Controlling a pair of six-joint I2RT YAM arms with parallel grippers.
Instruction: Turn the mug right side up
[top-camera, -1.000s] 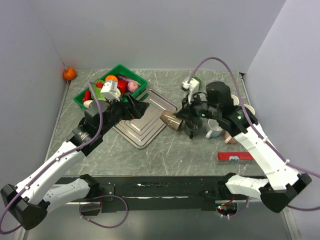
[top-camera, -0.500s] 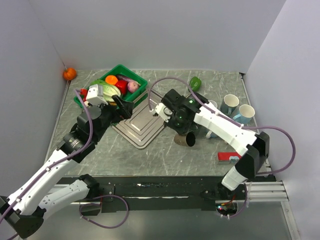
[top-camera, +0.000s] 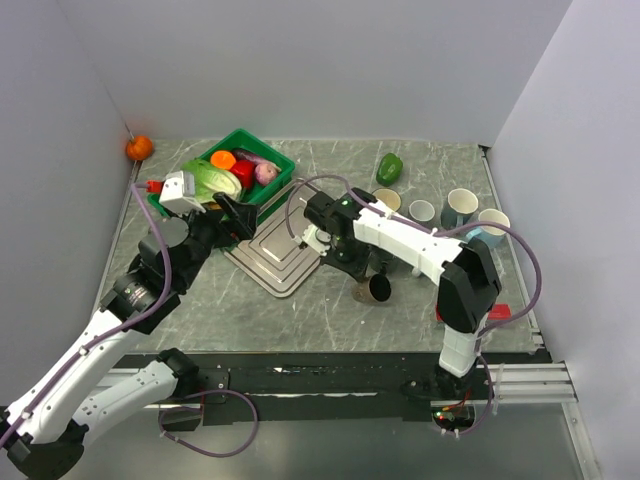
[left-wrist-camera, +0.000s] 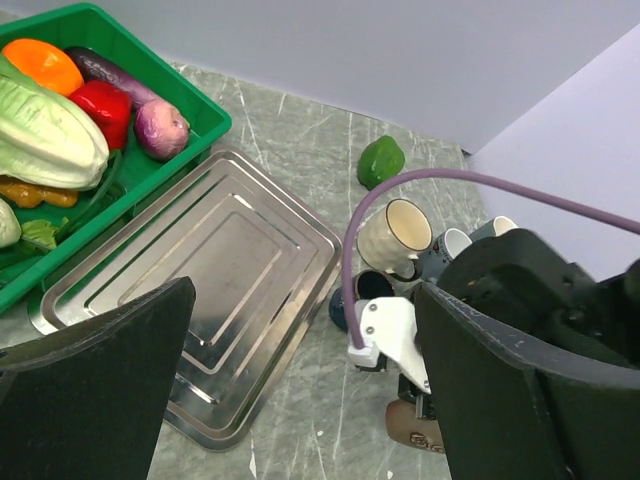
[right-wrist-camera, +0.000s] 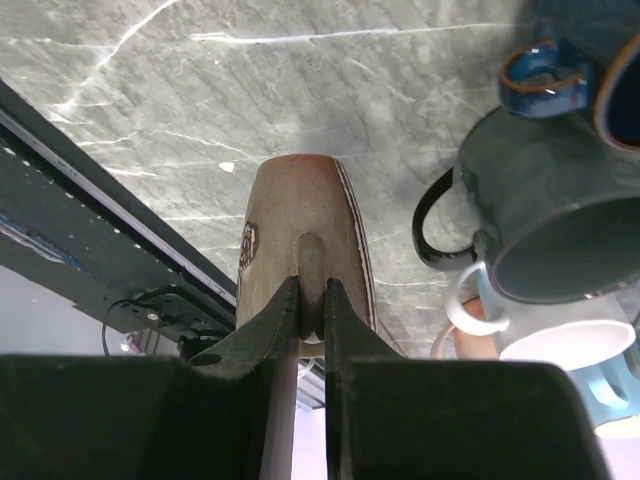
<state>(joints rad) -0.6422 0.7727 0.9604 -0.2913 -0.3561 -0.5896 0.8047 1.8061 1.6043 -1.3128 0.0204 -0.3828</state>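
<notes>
The brown mug (top-camera: 372, 290) hangs tipped on its side in front of the metal tray, its dark opening turned toward the near right. My right gripper (top-camera: 358, 268) is shut on its handle. In the right wrist view the fingers (right-wrist-camera: 285, 310) pinch that handle, with the mug (right-wrist-camera: 300, 230) stretching away above the marbled table. Whether it touches the table I cannot tell. The mug's side (left-wrist-camera: 408, 425) also shows low in the left wrist view. My left gripper (top-camera: 243, 215) hovers open and empty over the tray's left edge, its jaws (left-wrist-camera: 305, 300) wide apart.
A green basket (top-camera: 275, 158) of vegetables stands at the back left beside the metal tray (top-camera: 270, 255). A green pepper (top-camera: 390, 167) and several upright mugs (top-camera: 460, 205) lie at the back right. A small pumpkin sits in the far left corner. A dark mug (right-wrist-camera: 540, 230) is close to the held one.
My right arm has carried the brown mug toward the near edge, now in front of the tray. My left arm has drawn back to the left, still open.
</notes>
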